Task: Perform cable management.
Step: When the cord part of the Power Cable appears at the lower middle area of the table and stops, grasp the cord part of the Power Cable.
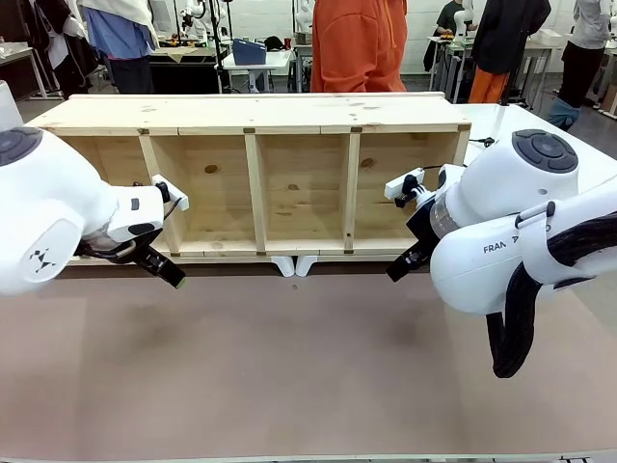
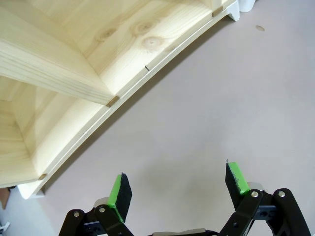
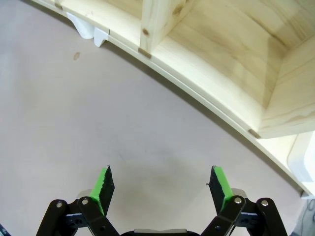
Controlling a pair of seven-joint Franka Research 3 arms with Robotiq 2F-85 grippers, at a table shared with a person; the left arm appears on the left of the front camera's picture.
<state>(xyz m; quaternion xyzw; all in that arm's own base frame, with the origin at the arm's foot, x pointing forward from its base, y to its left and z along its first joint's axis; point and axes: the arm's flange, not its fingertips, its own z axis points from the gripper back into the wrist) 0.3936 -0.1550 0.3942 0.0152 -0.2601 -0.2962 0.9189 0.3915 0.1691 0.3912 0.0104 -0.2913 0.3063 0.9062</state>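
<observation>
Closest to the lens are the two white arms, their rounded joints crowding the left and right edges of the front view. The cable is hard to place. A thin dark strand (image 1: 482, 143) at the far right top corner of the wooden shelf unit (image 1: 255, 183) may be it, but it is too small to be sure, and no plug can be made out. The right hand (image 3: 161, 183) hovers nearest that corner, low over the brown bench (image 1: 289, 376) just in front of the unit's right end compartment. Its green-padded fingers are spread wide with nothing between them. The left hand (image 2: 178, 184) mirrors it before the left end compartment, equally spread and empty. All four compartments look bare, and a person in orange (image 1: 357, 43) stands at the far side behind the unit. Judging by this, the task is at its opening, with both hands poised and nothing grasped. The next move calls for finding the cord, probably by sending the right arm round the unit's right end, then pinching a slack stretch rather than the plug. The only legible print is "FRAN" on the right arm's casing; the left arm carries a small dark emblem without readable letters.
</observation>
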